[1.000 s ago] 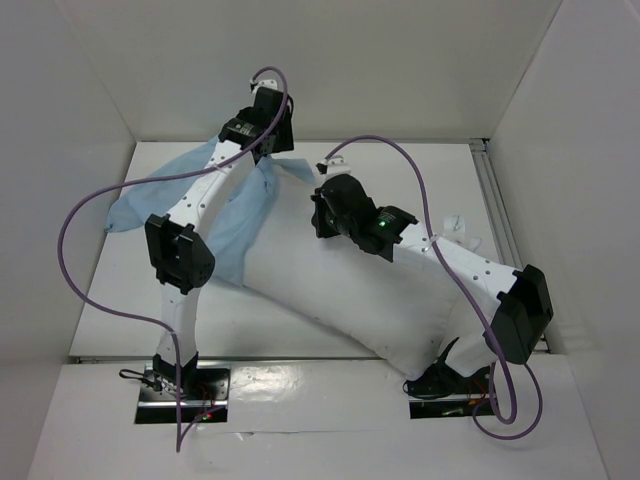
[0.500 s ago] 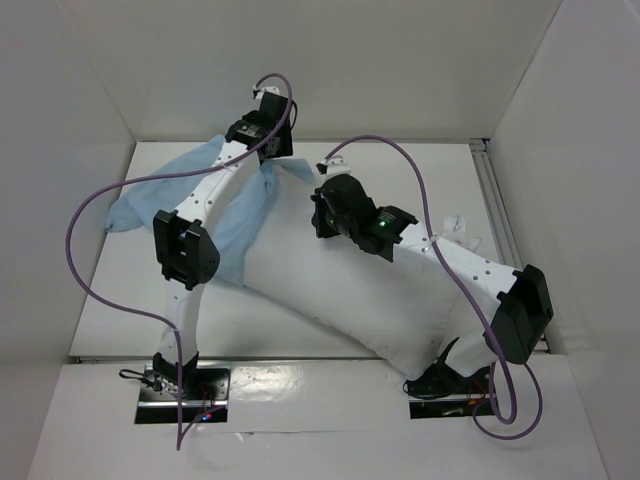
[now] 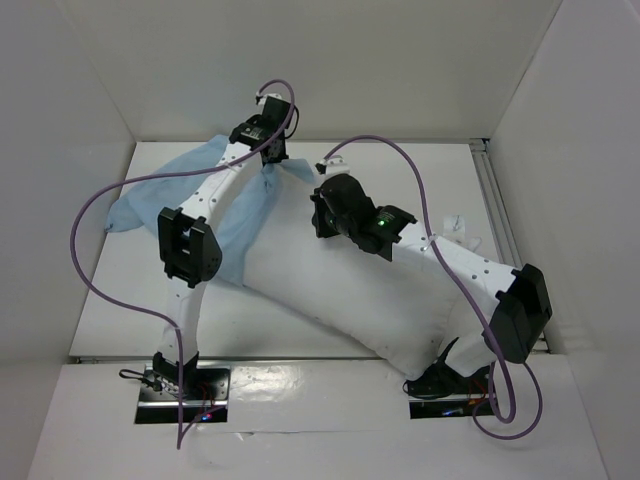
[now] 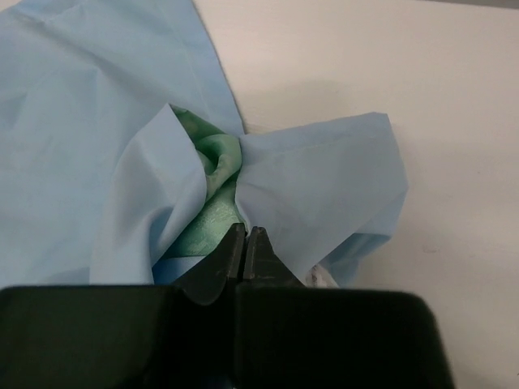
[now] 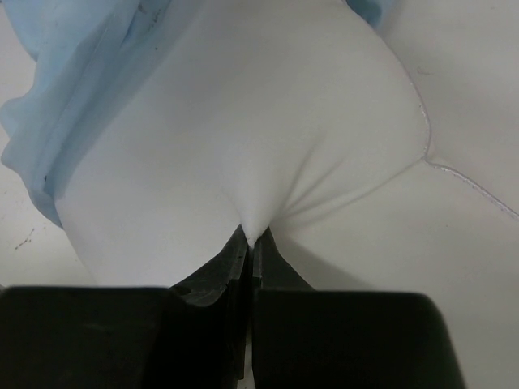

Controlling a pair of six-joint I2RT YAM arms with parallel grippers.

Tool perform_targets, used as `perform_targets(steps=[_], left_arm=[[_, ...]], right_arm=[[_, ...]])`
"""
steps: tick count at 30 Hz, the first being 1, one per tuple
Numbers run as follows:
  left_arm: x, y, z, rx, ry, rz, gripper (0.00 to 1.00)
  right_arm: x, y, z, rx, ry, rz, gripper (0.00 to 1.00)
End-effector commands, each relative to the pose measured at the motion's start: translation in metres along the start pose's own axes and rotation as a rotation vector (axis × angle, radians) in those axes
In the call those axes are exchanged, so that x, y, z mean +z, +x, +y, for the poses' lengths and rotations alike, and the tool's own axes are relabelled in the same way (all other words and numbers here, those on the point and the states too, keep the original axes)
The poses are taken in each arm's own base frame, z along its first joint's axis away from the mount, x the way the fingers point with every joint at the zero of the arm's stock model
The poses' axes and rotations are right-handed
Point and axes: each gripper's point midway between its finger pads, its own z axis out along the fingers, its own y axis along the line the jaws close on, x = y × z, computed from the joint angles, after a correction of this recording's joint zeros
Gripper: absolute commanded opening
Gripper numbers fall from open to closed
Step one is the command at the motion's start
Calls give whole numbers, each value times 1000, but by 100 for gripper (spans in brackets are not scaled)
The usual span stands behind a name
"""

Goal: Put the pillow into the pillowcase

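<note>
The white pillow (image 3: 330, 290) lies slantwise across the table, its far end reaching the light blue pillowcase (image 3: 150, 195) spread at the back left. My left gripper (image 3: 272, 160) is at the pillowcase's right edge. In the left wrist view its jaws (image 4: 246, 235) are pressed together on gathered blue cloth (image 4: 81, 121), with the sea-green inner face (image 4: 212, 162) showing just ahead. My right gripper (image 3: 325, 207) rests on the pillow's far end, shut (image 5: 251, 237) on a pinch of white fabric (image 5: 243, 121). Blue cloth (image 5: 73, 73) lies over the pillow's left edge there.
White walls close in the table (image 3: 120, 320) on the left, back and right. A metal rail (image 3: 497, 200) runs along the right side. Purple cables (image 3: 85, 215) loop over both arms.
My left gripper has moved a little lower, and its jaws have closed on the pillowcase's edge. The right arm and the pillow have not moved.
</note>
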Motion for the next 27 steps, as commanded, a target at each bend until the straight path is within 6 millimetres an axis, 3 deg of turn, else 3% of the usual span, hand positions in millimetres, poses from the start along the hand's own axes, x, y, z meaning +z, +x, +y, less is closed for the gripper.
perform_targets(steps=[1, 6, 11, 14, 15, 20, 21, 23, 27], left_arm=[[0, -2, -3, 5, 29, 0, 0], [-25, -21, -21, 29, 116, -57, 0], [-74, -31, -77, 76, 306, -117, 0], [-96, -14, -104, 101, 392, -73, 0], [-107, -15, -112, 92, 436, -69, 0], [-161, -11, -127, -24, 583, -17, 0], [-160, 0, -126, -39, 583, 21, 0], [-167, 2, -128, -93, 612, 36, 0], [-151, 13, -139, -116, 623, 46, 0]], right_arm=[[-8, -27, 22, 9, -57, -67, 0], [-7, -28, 23, 9, -57, -68, 0], [-6, -37, 27, 15, -68, -92, 0], [-3, -46, 29, 0, -64, -109, 0], [-6, -57, 31, 7, -64, -139, 0], [-12, -79, 30, 0, -49, -218, 0], [-18, -89, 32, 11, -64, -253, 0], [-17, -82, 29, 10, -42, -259, 0], [-17, -72, 18, 56, -14, -286, 0]])
